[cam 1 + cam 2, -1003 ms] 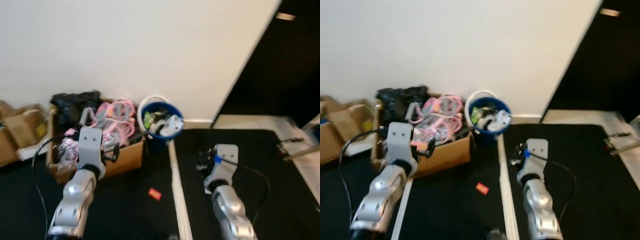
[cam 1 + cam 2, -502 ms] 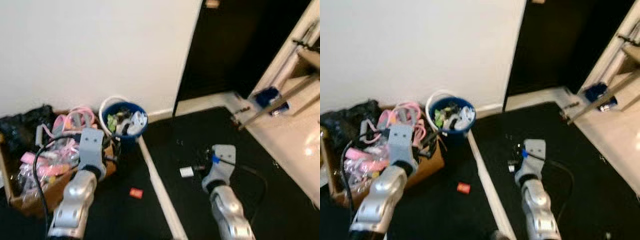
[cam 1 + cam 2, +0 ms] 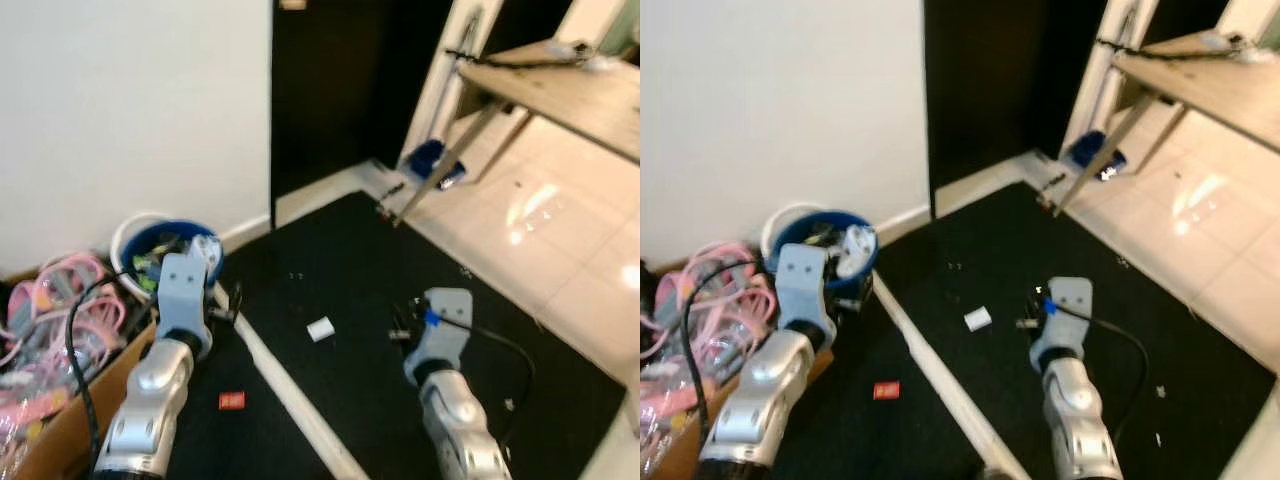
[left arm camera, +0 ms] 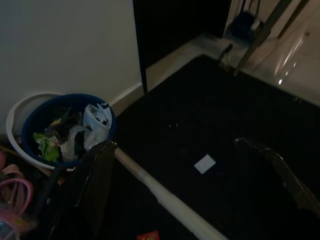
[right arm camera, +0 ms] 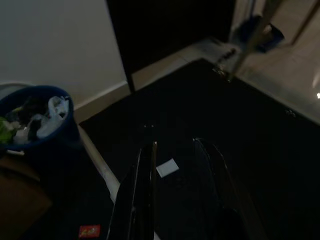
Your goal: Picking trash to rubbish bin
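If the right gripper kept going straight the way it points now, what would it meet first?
Most likely the white scrap on the black mat: it lies between the right gripper's fingers in the wrist view. Depth is unclear.

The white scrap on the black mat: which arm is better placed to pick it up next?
Probably the right. The white scrap lies just ahead of the right tool, framed between its open fingers. The left tool, open wide, sits beside the blue bin, across the pale strip from the scrap.
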Controlling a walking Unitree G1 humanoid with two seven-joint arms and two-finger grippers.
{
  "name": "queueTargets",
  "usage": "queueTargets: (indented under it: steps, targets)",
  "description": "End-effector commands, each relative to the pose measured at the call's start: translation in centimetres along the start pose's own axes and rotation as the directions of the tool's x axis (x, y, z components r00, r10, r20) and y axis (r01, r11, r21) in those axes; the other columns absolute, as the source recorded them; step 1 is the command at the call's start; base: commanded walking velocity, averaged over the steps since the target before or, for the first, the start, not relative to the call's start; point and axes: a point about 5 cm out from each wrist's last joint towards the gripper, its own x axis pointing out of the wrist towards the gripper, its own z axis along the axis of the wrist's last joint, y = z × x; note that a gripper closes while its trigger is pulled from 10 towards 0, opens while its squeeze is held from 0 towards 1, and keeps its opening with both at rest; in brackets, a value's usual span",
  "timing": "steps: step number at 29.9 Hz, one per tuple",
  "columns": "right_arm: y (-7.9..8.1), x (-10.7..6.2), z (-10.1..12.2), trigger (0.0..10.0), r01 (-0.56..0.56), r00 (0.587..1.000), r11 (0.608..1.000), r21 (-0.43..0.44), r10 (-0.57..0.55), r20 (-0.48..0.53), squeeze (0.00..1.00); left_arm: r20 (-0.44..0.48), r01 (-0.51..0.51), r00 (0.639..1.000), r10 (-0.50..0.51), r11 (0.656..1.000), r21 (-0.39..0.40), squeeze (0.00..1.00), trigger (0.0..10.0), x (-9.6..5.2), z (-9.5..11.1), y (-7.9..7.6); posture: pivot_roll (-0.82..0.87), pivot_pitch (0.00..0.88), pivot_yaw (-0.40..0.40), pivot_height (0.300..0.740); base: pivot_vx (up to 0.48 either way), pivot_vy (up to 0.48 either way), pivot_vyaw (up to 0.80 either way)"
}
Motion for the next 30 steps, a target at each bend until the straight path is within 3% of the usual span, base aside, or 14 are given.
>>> queueTargets:
  steps: [1, 11, 30]
  targets:
    - [-0.71, -0.37, -0.59, 10.0, 0.021, 0.999, 1.0, -0.011, -0.022, -0.025, 0.0, -0.034, -0.009, 0.999, 0.008, 1.0, -0.021, 0.0, 10.0, -0.04, -0.57, -0.05, 0.04, 0.138, 0.023, 0.74, 0.0, 0.0, -0.8]
    - [-0.84, -0.51, -0.63, 10.0, 0.036, 0.999, 0.999, 0.0, -0.036, -0.028, 0.0, -0.04, -0.005, 0.999, 0.006, 1.0, 0.015, 0.0, 10.0, 0.24, -0.55, 0.08, 0.03, 0.146, 0.015, 0.74, 0.0, 0.0, -0.8]
    - [-1.1, -0.74, -0.7, 10.0, 0.048, 0.998, 0.999, 0.012, -0.048, -0.042, 0.0, -0.063, -0.014, 0.998, 0.012, 0.999, -0.034, 0.0, 10.0, 0.27, -0.76, -0.01, 0.02, 0.167, 0.023, 0.74, 0.0, 0.0, -0.8]
